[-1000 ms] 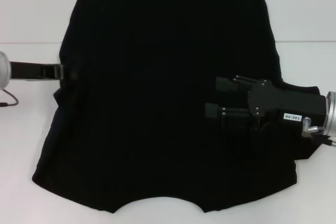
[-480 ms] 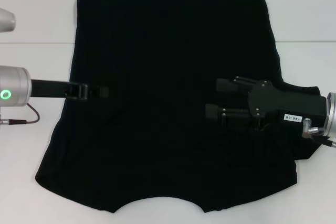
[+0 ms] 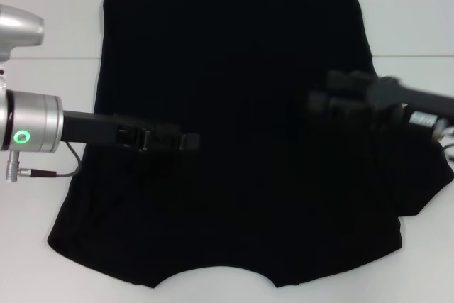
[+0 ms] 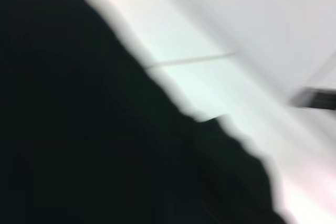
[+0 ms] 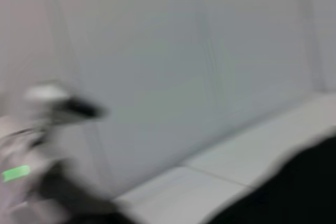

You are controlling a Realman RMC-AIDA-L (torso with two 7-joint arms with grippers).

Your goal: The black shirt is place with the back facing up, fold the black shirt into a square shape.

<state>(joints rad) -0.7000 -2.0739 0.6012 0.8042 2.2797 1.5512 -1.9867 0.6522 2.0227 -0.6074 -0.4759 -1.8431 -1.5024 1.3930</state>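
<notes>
Moved: left gripper (image 3: 186,140) had slid from the black shirt's (image 3: 234,69) edge to over its middle; right gripper (image 3: 323,101) had shifted.
Shirt: lay flat on the white desk (image 3: 42,175), beneath both grippers.
Jaws: left about half open, right fully open.

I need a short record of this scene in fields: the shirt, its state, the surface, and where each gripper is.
garment: the black shirt, plain, no print
state: spread flat, left sleeve folded inward, curved neckline at the near edge
surface: white table
left gripper: over the shirt's left half, reaching toward the middle
right gripper: over the shirt's right half, pointing toward the middle
extra cloth: a sleeve part sticks out at the right edge, below the right arm
</notes>
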